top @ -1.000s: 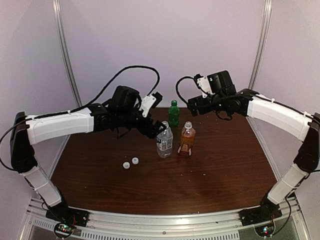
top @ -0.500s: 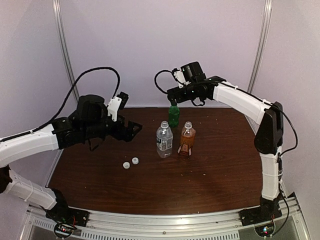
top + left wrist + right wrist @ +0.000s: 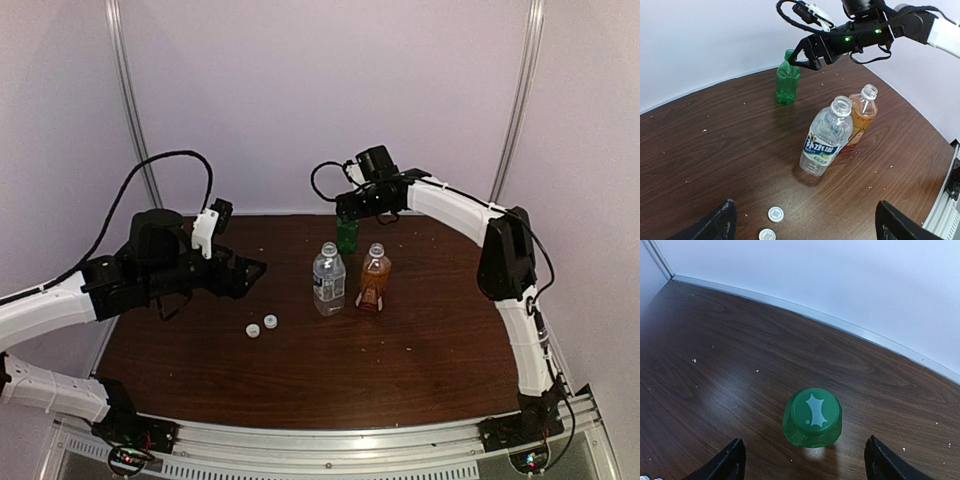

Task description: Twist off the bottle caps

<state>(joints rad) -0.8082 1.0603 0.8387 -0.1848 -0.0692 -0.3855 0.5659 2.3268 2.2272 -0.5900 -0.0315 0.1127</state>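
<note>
Right wrist, green cap (image 3: 812, 411) below right hand (image 3: 804, 462)

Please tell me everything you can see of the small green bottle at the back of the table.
The green bottle is small and looks like translucent plastic with a ridged body. It stands upright on the dark wooden table, near its far edge. Its green cap, with a pale mark on top, is on. The right gripper hangs at the cap, and in the wrist view its open fingers are clear of the bottle.
</note>
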